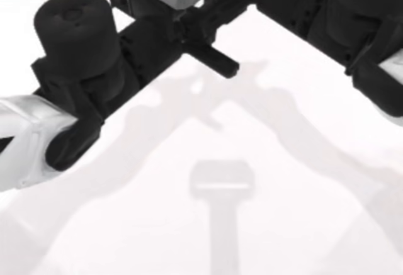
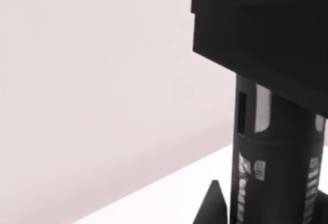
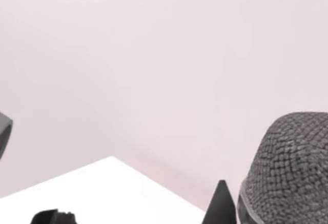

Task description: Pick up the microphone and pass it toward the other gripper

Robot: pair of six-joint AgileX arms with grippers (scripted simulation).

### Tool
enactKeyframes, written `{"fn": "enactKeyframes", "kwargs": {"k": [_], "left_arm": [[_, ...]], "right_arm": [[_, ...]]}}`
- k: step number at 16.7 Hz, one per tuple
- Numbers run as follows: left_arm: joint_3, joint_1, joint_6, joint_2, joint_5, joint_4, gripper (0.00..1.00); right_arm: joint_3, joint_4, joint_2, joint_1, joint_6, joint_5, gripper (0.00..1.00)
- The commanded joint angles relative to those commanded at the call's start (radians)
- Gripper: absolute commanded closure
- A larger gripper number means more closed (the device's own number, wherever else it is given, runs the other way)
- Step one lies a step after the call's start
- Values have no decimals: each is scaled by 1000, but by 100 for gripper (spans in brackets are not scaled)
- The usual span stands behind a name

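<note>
Two arms meet high over the desk (image 1: pixel 302 162), far centre; microphone (image 2: pixel 271 172) handle sits by the left fingers (image 2: pixel 212 206), mesh head (image 3: pixel 289 172) beside the right fingers (image 3: pixel 220 203); can't tell if either pair is clamped; confirm the receiving grip before the giving side lets go.

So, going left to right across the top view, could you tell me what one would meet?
Left arm's white link → its black wrist → microphone, the black handle end → right arm.
</note>
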Motion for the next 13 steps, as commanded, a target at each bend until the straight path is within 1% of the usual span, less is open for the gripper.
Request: {"fn": "enactKeyframes", "kwargs": {"k": [6,13], "left_arm": [[0,0,0,0,0,0,100],[0,0,0,0,0,0,47]], "right_arm": [[0,0,0,0,0,0,100],[0,0,0,0,0,0,100]]}}
